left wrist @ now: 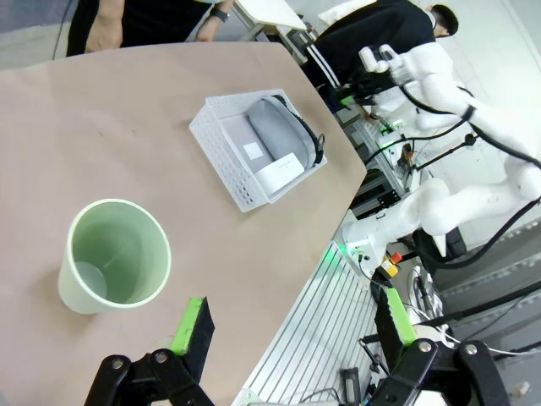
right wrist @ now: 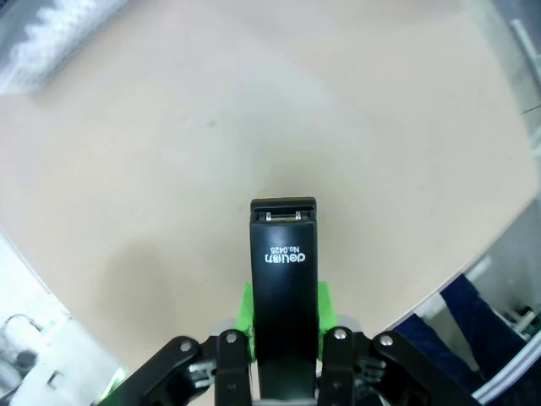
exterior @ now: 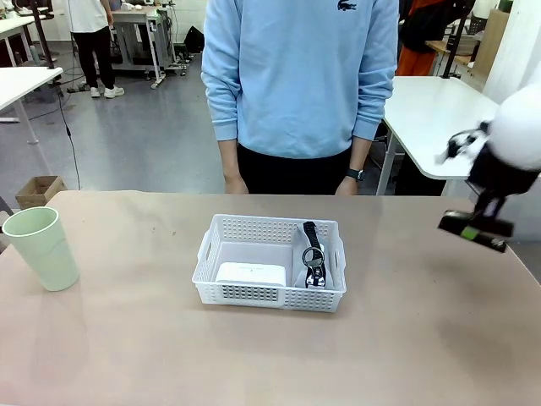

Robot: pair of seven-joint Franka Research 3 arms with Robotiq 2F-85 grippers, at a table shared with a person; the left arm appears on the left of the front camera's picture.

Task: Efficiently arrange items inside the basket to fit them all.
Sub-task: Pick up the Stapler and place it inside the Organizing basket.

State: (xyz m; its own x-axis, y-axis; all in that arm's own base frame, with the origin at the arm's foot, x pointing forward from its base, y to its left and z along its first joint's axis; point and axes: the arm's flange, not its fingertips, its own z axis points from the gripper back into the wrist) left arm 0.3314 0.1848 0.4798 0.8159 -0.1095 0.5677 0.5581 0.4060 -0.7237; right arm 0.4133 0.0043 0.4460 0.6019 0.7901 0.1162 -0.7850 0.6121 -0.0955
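Observation:
The white lattice basket (exterior: 269, 292) sits mid-table. Inside it a small white block (exterior: 250, 273) lies at the front left, and the grey zip case (exterior: 314, 254) stands on edge along the right wall, black strap up. In the left wrist view the case (left wrist: 279, 127) and the block (left wrist: 279, 172) lie side by side in the basket (left wrist: 221, 145). The pale green cup (exterior: 42, 248) stands upright at the table's left end, just ahead of my open left gripper (left wrist: 296, 321). My right gripper (exterior: 476, 230) hangs above the table's right end, shut on the black stapler (right wrist: 284, 279).
A person in a light blue sweater (exterior: 300, 76) stands at the far edge behind the basket, hands (exterior: 235, 183) down by the table. The table's right edge (right wrist: 439, 279) lies close under my right gripper. Bare tabletop (exterior: 406, 330) surrounds the basket.

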